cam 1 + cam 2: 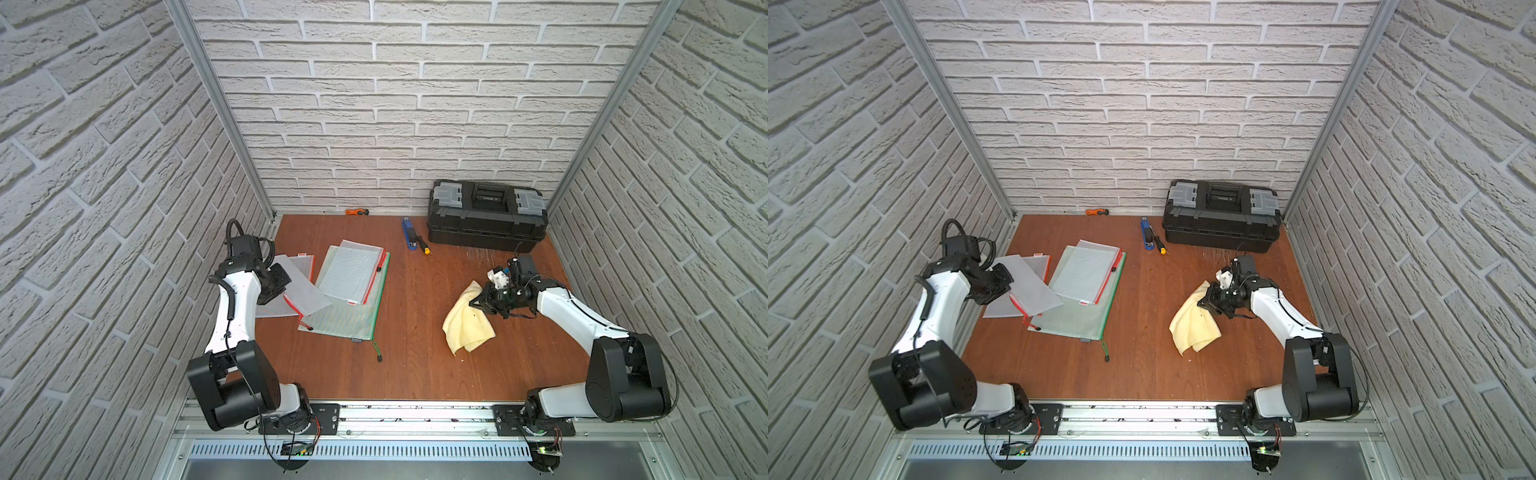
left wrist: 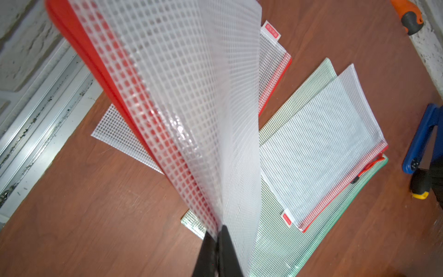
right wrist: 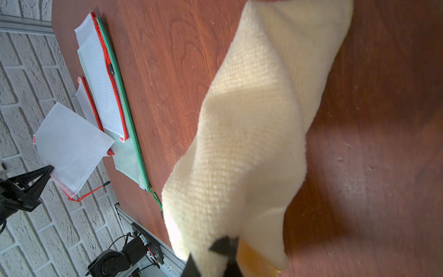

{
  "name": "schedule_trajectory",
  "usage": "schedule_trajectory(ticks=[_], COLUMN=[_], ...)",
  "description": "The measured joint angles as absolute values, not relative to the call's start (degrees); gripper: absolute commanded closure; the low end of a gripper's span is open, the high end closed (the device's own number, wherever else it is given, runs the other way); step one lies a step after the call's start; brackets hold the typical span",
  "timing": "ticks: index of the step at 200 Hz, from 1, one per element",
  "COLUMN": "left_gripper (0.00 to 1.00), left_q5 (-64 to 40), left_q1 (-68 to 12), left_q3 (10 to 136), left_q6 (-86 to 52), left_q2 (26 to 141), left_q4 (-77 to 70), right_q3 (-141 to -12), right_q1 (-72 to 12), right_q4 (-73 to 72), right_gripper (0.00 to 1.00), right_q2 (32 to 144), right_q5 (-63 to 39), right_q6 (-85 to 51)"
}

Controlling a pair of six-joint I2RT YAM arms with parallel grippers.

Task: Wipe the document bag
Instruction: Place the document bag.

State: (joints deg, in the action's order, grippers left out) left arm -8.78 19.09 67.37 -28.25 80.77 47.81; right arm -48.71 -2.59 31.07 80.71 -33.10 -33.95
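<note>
Your left gripper is pinching the edge of the red-zipped document bag between its jaws, your right gripper clamping the yellow cloth.

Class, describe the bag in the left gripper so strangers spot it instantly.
On the wooden table, find the mesh bags beside the left arm. The left gripper pinches one red-zipped bag; only it is tilted up, not flat.

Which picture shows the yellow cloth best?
A top view: the whole cloth shows, one end pinched in the right gripper. The right wrist view shows it close up, weave clear, edges cut off. The left wrist view misses it.
</note>
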Motion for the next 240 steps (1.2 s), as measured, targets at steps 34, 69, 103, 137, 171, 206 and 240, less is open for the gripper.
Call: schedule_trajectory(ticks=[34, 69, 103, 137, 171, 206, 240], left_gripper=[0.96, 0.55, 0.30, 0.06, 0.04, 0.03, 0.03], left_q5=[-9.8, -7.4, -5.0, -0.7, 4.0, 7.4, 7.7], left_q1=[20.7, 21.2, 21.6, 21.6, 20.3, 7.9, -7.0], left_q3=[69.7, 70.2, 70.2, 70.2, 70.2, 72.6, 73.7], left_q6=[-26.0, -24.3, -24.1, -24.7, -25.8, -26.2, -26.6], left_q2=[86.8, 88.0, 88.0, 86.7, 76.4, 67.2, 69.8], left_q4=[45.6, 45.2, 45.4, 47.0, 48.5, 48.5, 47.1], right_q3=[-48.4, -48.2, -48.2, -48.2, -48.2, -48.1, -48.1], right_q1=[-3.4, -4.1, -4.9, -5.7, -5.9, -6.0, -6.1], right_q4=[31.0, 30.9, 30.6, 30.6, 30.2, 29.3, 28.9], right_gripper=[0.98, 0.98, 0.98, 0.98, 0.98, 0.98, 0.98], right_q2=[81.3, 81.3, 82.7, 83.4, 83.5, 84.1, 84.1], right_q5=[-33.2, -33.1, -33.0, -33.0, -33.0, -33.0, -32.9], right_q6=[-34.0, -34.1, -34.1, -34.1, -34.1, -34.1, -34.1])
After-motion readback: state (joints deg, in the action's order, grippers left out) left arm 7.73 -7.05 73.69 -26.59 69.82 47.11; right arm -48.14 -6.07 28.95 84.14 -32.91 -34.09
